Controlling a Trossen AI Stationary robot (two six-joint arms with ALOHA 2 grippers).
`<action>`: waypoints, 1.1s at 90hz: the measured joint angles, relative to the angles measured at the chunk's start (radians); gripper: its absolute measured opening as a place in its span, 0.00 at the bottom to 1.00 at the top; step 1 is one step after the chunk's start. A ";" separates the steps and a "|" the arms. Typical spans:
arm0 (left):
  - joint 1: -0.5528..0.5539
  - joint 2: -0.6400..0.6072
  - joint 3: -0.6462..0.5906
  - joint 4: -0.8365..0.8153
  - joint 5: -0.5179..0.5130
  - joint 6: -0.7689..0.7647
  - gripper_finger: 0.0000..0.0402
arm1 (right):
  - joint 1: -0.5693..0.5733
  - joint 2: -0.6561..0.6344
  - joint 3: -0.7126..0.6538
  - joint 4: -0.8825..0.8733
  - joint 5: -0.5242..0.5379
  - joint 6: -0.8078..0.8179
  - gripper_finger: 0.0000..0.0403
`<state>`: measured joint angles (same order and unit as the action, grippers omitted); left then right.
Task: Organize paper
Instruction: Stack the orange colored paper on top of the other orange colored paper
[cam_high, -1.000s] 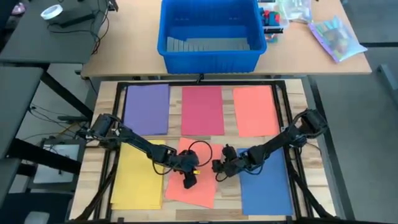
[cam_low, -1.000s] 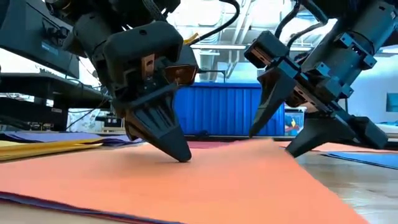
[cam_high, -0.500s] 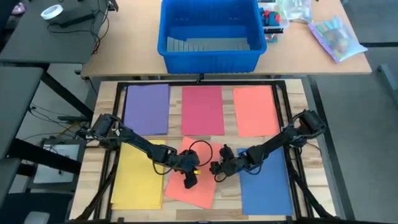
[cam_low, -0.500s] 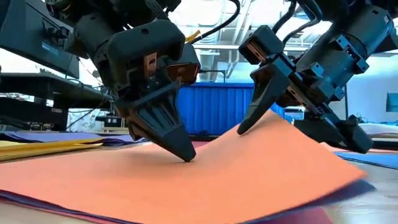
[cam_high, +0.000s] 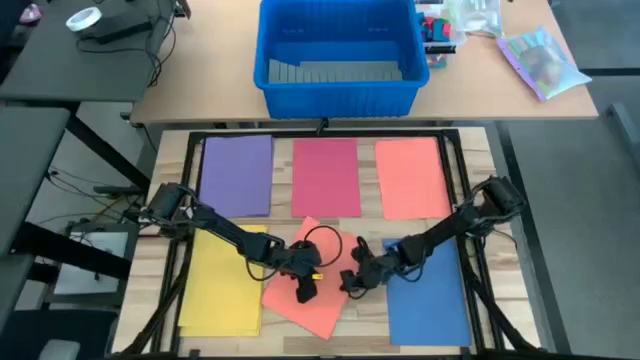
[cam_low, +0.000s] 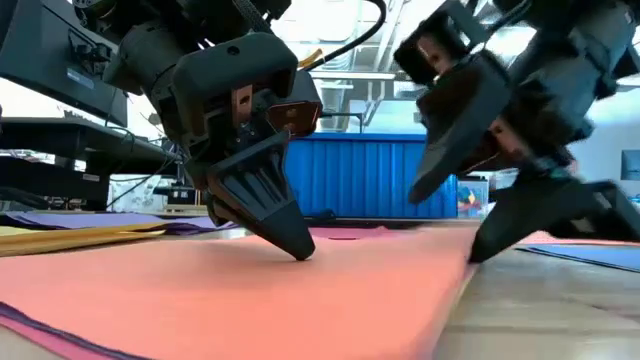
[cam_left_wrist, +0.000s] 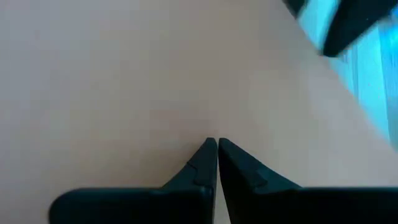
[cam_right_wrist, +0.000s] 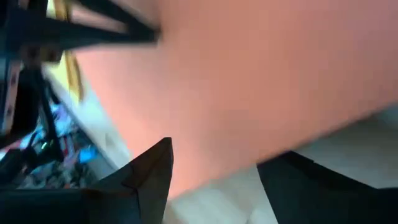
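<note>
Pressing down on the tilted orange sheet (cam_high: 305, 300), the left end effector (cam_high: 303, 291) is seen with fingers closed together. The right end effector (cam_high: 350, 283), fingers spread wide, is placed at this sheet's edge, beside the blue sheet (cam_high: 430, 300).

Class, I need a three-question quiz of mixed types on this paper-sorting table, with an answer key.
1. True or false: the left end effector is closed, with its tip pressed on the loose orange sheet.
2. Which sheet lies in the middle of the far row? A) purple B) pink C) blue
3. Fill in: the right end effector is open at the loose sheet's ____ edge.

Key: 1 true; 2 B, the pink sheet; 3 right.
</note>
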<state>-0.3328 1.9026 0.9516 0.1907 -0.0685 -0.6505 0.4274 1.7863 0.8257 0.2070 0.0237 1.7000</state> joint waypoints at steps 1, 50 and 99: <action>0.000 0.000 0.000 0.000 0.000 0.000 0.00 | 0.000 -0.001 0.000 0.002 -0.004 0.000 0.53; 0.000 -0.001 0.001 -0.011 0.000 0.000 0.00 | -0.012 -0.021 0.002 0.069 -0.061 -0.022 0.53; 0.000 -0.002 0.001 -0.016 0.001 0.003 0.00 | -0.033 -0.016 0.001 0.085 -0.051 -0.060 0.53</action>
<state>-0.3328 1.9007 0.9527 0.1749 -0.0673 -0.6476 0.3946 1.7699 0.8268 0.2916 -0.0269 1.6401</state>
